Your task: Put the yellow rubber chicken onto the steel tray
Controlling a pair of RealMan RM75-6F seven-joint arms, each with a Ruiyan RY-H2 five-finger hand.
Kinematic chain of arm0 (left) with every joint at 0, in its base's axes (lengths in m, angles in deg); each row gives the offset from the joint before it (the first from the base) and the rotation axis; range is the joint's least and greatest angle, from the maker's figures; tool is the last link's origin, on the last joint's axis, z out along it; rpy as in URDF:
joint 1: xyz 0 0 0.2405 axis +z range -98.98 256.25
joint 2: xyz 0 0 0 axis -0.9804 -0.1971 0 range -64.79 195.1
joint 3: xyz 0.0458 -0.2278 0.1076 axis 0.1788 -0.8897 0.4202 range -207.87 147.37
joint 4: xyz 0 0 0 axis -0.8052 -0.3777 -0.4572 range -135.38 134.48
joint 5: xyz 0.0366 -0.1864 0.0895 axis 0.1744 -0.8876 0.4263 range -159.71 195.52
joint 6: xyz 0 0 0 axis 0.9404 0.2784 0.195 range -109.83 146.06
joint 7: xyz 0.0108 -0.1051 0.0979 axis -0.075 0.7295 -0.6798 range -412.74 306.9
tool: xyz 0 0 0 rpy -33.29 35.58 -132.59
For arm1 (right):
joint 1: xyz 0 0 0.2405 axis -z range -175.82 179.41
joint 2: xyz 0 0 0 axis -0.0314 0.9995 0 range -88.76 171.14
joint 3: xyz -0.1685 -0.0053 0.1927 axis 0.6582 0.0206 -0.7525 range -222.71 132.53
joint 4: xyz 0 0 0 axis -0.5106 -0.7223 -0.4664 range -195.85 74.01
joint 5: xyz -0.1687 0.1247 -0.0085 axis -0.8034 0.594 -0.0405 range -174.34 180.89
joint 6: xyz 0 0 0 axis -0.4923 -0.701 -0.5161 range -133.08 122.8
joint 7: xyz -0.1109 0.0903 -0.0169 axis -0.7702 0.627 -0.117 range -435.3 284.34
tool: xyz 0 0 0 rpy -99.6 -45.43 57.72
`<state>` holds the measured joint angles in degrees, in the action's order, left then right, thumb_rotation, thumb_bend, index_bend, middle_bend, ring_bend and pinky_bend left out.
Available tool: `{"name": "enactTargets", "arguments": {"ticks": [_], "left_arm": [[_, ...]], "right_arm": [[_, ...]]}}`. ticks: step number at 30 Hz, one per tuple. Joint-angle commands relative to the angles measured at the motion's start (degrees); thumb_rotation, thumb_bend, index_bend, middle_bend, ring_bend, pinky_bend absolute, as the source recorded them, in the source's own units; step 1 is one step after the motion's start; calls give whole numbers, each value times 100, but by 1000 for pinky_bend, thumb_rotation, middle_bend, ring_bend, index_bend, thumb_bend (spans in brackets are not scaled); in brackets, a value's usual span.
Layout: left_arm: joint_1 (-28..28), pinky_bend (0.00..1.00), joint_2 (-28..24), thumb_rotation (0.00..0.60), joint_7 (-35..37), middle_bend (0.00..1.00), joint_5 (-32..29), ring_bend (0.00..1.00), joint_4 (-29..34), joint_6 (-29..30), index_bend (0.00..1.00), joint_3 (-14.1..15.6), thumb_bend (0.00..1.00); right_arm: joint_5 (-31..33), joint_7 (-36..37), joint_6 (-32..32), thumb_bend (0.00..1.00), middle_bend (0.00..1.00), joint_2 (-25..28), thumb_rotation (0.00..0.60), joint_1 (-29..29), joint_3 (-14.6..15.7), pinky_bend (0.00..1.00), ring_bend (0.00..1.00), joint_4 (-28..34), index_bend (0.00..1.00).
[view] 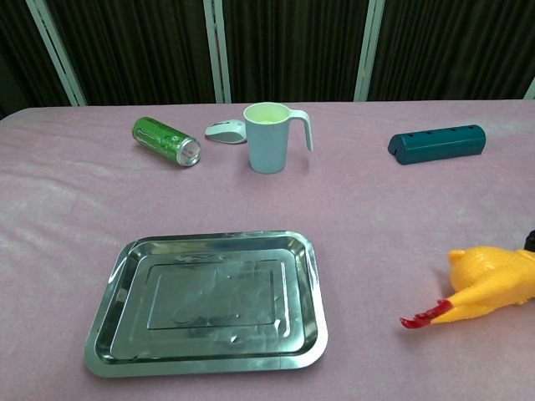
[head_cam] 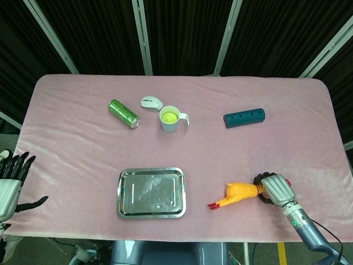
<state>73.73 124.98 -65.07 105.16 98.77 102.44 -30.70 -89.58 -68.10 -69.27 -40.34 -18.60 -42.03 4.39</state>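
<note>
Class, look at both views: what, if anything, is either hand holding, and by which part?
The right hand grips the yellow rubber chicken at its head end; the left hand holds nothing.

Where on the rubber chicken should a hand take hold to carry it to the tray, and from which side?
Grip the plump body of the chicken, coming from its right end. It lies on its side with thin red feet toward the tray, so the thick body offers the firmer hold. The right hand is at the neck.
</note>
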Motion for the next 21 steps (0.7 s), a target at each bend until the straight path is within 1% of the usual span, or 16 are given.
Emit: {"name": "enactTargets", "arguments": {"ticks": [1,4,9,11,12,16,21], "left_arm": [[-7,0,4,600,12,0,-10,0,-12,-9,0,-8,0],[-22,0,9,600,18,0,-8,0,-23,-29,0,-12,0],[-67,0,25,600,5,0,12,0,-31,-96,0,-8,0],[-101,0,17,600,-2,0,63,0,-27,-143,0,9,0],[-126,0,16,600,2,0,108,0,-23,-171,0,21,0],[-271,0,33,600,-88,0,318,0,-21,-372,0,93,0],[-488,0,57,600,-155,0,508,0,66,-660,0,136,0]], "right_arm": [[-45,45,-47,540,497,11,600,-25,15,531,428,-6,571],[-79,77,-125,578,536,74,600,-45,14,595,476,63,624],[-133,251,-272,620,622,264,600,-90,-17,683,561,281,753],[-142,370,-300,641,663,367,600,-123,-35,726,598,394,819],[-147,443,-304,646,672,418,600,-142,-39,735,606,451,834],[-188,891,-313,663,720,646,600,-240,-51,772,644,718,908],[-247,1597,-241,676,758,846,600,-357,1,813,685,963,957]]}}
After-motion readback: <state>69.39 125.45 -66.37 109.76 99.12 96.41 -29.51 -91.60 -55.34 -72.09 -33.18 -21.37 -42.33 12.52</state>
